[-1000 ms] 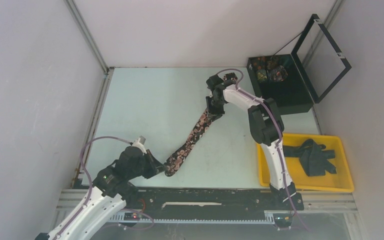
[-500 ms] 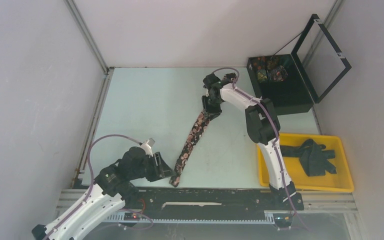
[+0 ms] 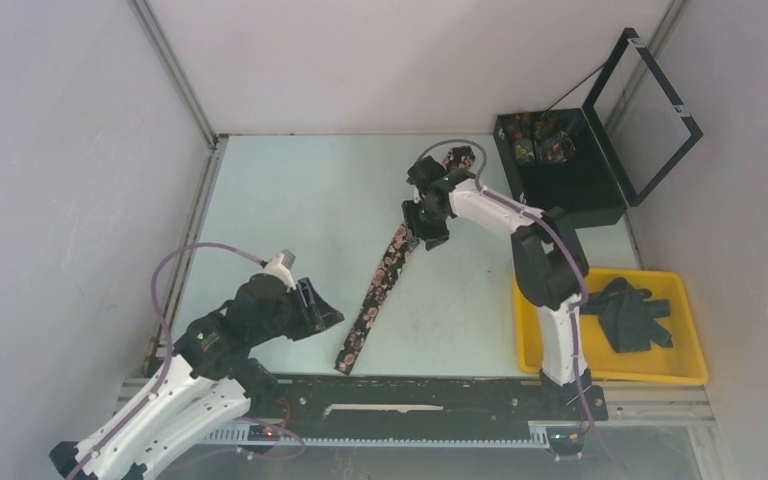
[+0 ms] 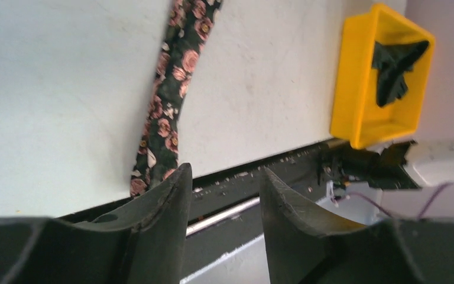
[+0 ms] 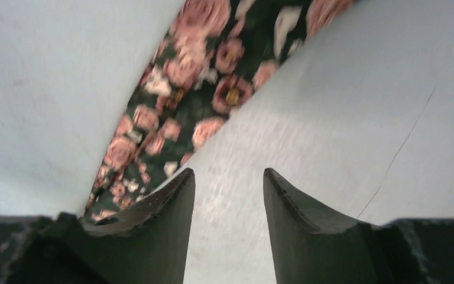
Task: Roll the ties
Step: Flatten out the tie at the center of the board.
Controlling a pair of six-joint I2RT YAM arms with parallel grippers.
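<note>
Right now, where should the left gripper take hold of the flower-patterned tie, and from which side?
Grip the tie at its near end, from above, jaws spanning its width. It lies flat on the table, and that free tip sits just beside the open left gripper.

floral tie [image 3: 380,285]: woven cloth, matt, pinkish print on black. table [image 3: 290,220]: pale smooth top, matt, with fine scratches and scuffs. tray [image 3: 640,375]: yellow plastic, slight gloss. dark ties [image 3: 632,312]: plain matt cloth, creased. left gripper [image 4: 224,171], right gripper [image 5: 228,171]: black matt plastic, smooth. near rail [image 3: 440,392]: dark, looks metal, speckled and scuffed.
</note>
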